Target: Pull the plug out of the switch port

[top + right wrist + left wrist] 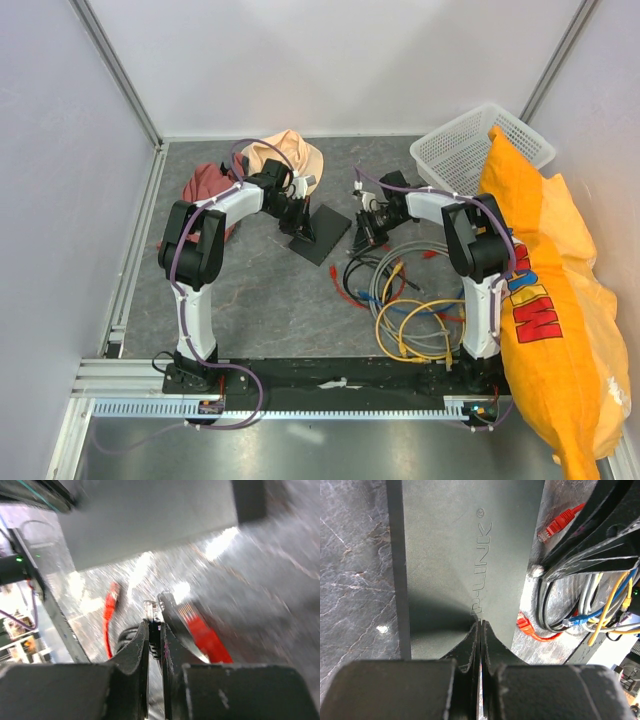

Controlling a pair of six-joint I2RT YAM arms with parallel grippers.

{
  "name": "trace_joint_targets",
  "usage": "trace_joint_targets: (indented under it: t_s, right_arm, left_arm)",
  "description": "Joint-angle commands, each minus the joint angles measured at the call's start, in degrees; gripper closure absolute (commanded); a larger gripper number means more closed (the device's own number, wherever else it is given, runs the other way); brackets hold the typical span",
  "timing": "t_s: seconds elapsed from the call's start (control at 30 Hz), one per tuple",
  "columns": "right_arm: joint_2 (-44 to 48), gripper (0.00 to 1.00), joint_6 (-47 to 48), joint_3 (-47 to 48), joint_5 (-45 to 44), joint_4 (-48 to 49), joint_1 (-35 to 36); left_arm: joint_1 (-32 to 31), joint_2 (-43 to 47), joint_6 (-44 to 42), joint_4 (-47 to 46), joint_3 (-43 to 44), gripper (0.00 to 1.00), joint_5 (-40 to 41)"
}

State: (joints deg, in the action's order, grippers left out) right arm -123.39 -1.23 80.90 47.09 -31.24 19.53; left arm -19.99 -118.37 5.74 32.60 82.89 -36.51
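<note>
While your left gripper [479, 627] bears on the top face of the switch [460, 545], jaws drawn together with only a slit between them, your right gripper [154, 616] is clenched on the plug [149, 608], a clear connector on a dark lead.

From above, the switch lies flat and aslant on the table [260, 290], between the two grippers: the left at its far left side, the right just beside its right edge. Your right arm is the nearer to that side and the only one holding the plug.

The right wrist view is smeared by motion. In it the box fills the top of the picture and the plug's tip points at it, long axis in line with the fingers. A strip of bare table shows between tip and box, so the plug looks to be already out of the port, though the blur hides the port itself.

Your way out runs straight back along that axis, away from the box and toward the right arm's side. That ground is crowded:

- the cable heap [400, 290] lies near, behind the gripper;
- a red patch lead [109, 615] lies on the table left of the fingers;
- a red connector [207, 640] sits just beside the right finger.

The basket [470, 150] and the bag [545, 300] stand well off to the right, and the peach hat [290, 155] lies beyond the left arm.
</note>
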Motion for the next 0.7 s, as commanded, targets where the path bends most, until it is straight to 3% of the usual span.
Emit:
trace_joint_targets:
  t_s: [0.0,0.47,0.67]
  right_arm:
    - [3.5,1.0,5.7,-2.6,-11.9,-5.4,-3.0]
    - [18.2,0.99,10.9,-15.8,-30.9,-7.4,-19.3]
    - [21.8,0.99,9.7,-14.4,-41.7,-4.2,-25.5]
  left_arm:
    - [-0.1,-1.7,-3.2,-0.1,-0.3,0.98,6.7]
    - [-0.2,-1.6,-2.0,0.0,0.5,0.98,5.8]
    - [-0.2,-0.6,-2.5,-0.1,1.0,0.98,5.8]
